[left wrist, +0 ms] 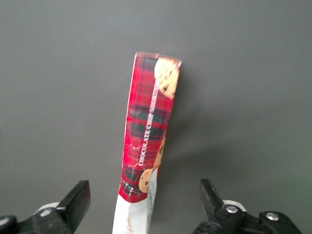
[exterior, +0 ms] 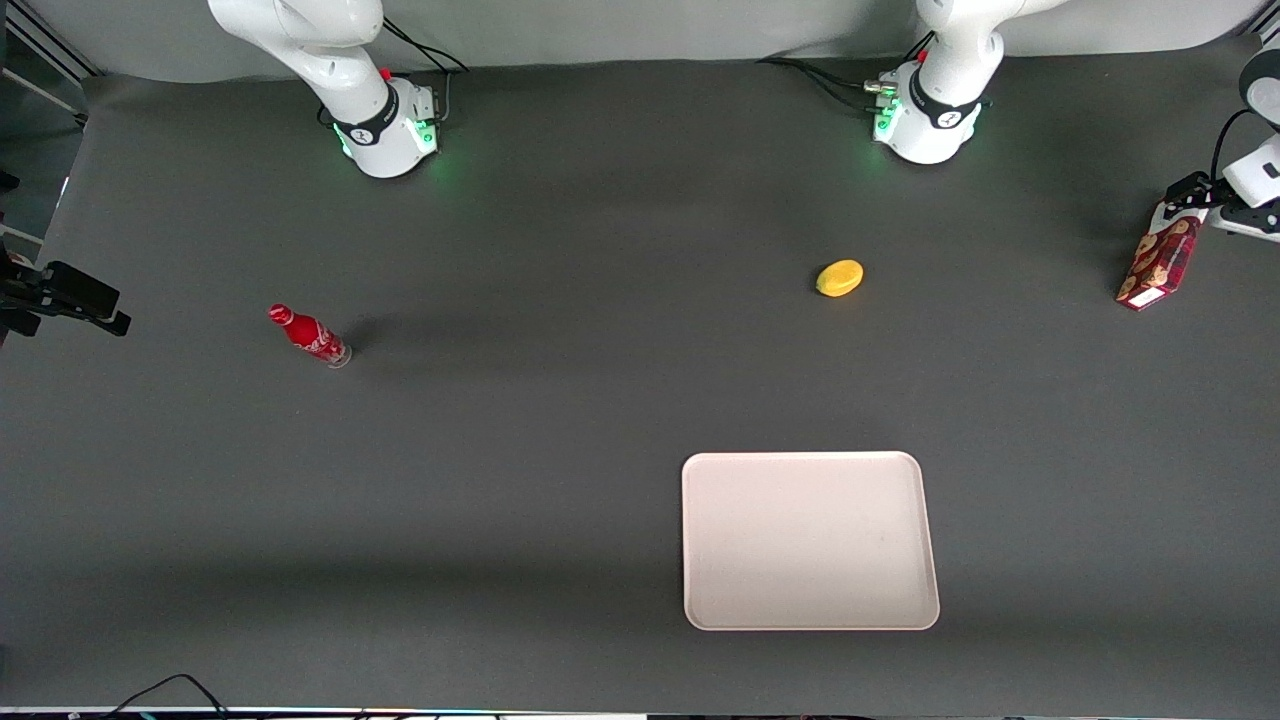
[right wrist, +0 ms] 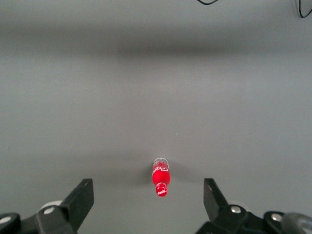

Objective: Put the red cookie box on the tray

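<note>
Tray [exterior: 700, 540] sits nearest the front cam on the table [exterior: 500, 480], bare. Red cookie box [exterior: 1160, 262] is at the working arm's end, farther off. Hand [left wrist: 145, 202] spread wide over it w/o touching; fingertips [left wrist: 78, 197] cut off at frame edge.

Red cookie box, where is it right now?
The red cookie box is on the table at the working arm's end, far from the tray, with the open gripper straddling its top end.
</note>
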